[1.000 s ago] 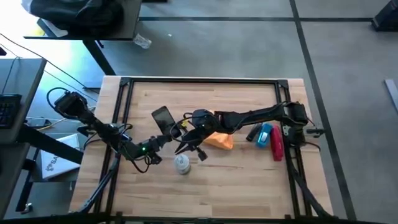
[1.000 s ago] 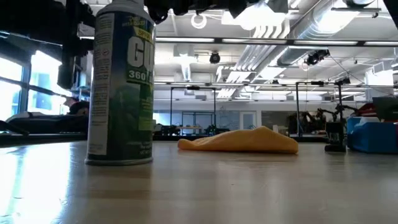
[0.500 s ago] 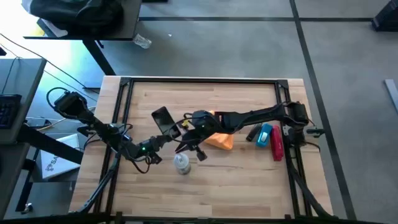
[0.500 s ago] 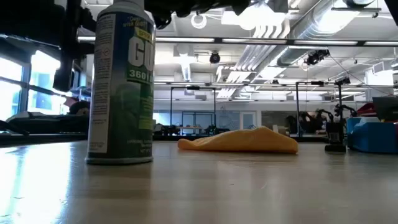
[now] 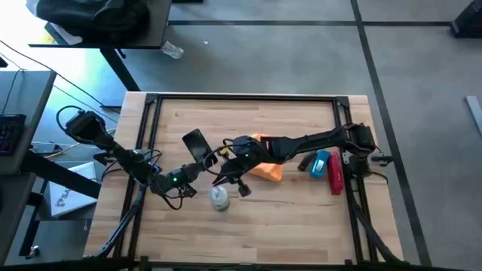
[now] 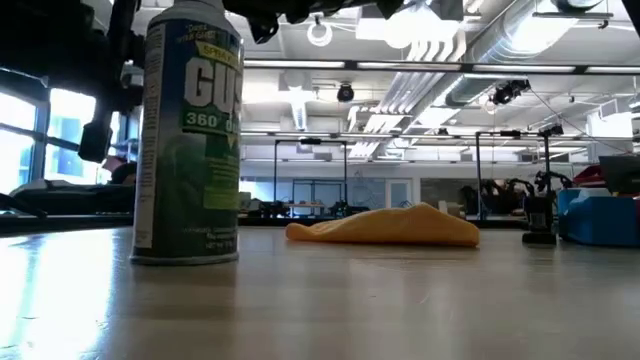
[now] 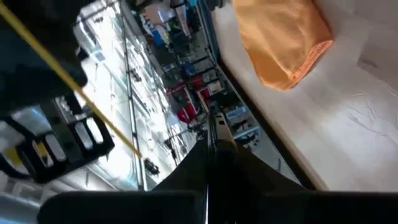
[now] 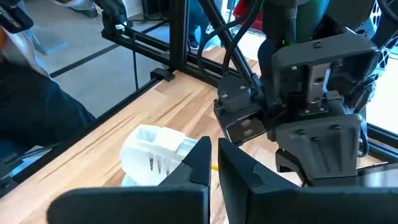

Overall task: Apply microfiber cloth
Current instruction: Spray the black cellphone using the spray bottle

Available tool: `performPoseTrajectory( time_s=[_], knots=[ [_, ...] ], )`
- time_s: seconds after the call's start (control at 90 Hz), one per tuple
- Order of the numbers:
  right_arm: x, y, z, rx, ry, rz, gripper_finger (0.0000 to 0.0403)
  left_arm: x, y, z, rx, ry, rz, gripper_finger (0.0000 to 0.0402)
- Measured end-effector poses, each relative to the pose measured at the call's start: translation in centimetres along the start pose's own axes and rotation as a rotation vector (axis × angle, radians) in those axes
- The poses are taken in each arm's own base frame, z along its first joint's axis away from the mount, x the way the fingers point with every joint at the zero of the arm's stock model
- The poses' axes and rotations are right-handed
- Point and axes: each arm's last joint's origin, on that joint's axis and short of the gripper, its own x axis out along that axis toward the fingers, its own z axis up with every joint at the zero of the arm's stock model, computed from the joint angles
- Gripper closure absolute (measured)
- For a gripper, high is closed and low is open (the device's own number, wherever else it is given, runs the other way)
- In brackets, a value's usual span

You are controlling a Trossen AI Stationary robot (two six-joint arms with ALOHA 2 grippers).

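The orange microfiber cloth (image 5: 267,170) (image 6: 385,227) (image 7: 283,37) lies bunched on the table's middle, and no gripper touches it. A green spray can with a white cap (image 5: 219,197) (image 6: 188,140) stands upright near it. My right gripper (image 5: 228,178) (image 8: 213,169) is shut and hovers beside the can's cap (image 8: 152,155), left of the cloth. My left gripper (image 5: 206,159) (image 7: 208,171) is shut at the black phone (image 5: 196,142), which is tilted above the table. My left gripper is shut on the phone at its near end (image 5: 202,152), coming from the table's left and near side. The phone is raised and tilted. The fingers themselves hide the place of contact. My right gripper's finger (image 8: 198,158) stands right beside the can's white cap; I cannot tell whether it touches.
A blue object (image 5: 322,162), a red one (image 5: 335,175) and a small black one (image 5: 306,160) lie at the table's right. A black frame (image 5: 241,98) runs around the table. Bare wood stretches along the near and far sides.
The spray can has turned a little about its upright axis and shifted slightly toward the table's left, staying upright. My left gripper, still shut on the phone, has drifted slightly toward the table's left. The cloth has not moved.
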Motion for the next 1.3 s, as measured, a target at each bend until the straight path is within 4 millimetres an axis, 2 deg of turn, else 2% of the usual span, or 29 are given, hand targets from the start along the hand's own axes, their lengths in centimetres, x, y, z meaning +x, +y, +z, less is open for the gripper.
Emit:
performPoseTrajectory(
  time_s=[0.311,0.456,0.7,0.922,1.144,1.3],
  knots=[
    [0.8,0.6,-0.4,0.032,0.008,0.018,0.0403,1.5,-0.4,-0.6,0.098,-0.014,-0.023,0.0387],
    [0.9,0.7,-0.4,0.037,0.009,0.024,0.0403,1.6,-0.9,-0.1,0.135,-0.064,-0.032,0.0387],
    [0.9,0.7,-0.3,0.036,0.011,0.028,0.0403,1.7,-0.9,-0.2,0.221,-0.009,-0.036,0.0387],
    [0.9,0.7,-0.3,0.039,0.011,0.027,0.0403,3.0,-0.1,-1.6,0.033,0.111,-0.008,0.0387],
    [0.9,0.7,-0.4,0.038,0.017,0.017,0.0403,1.8,-1.4,0.2,-0.023,-0.149,-0.058,0.0388],
    [0.9,0.6,-0.4,0.036,0.015,0.016,0.0403,1.3,-1.2,0.7,-0.042,-0.232,-0.043,0.0388]
  ],
)
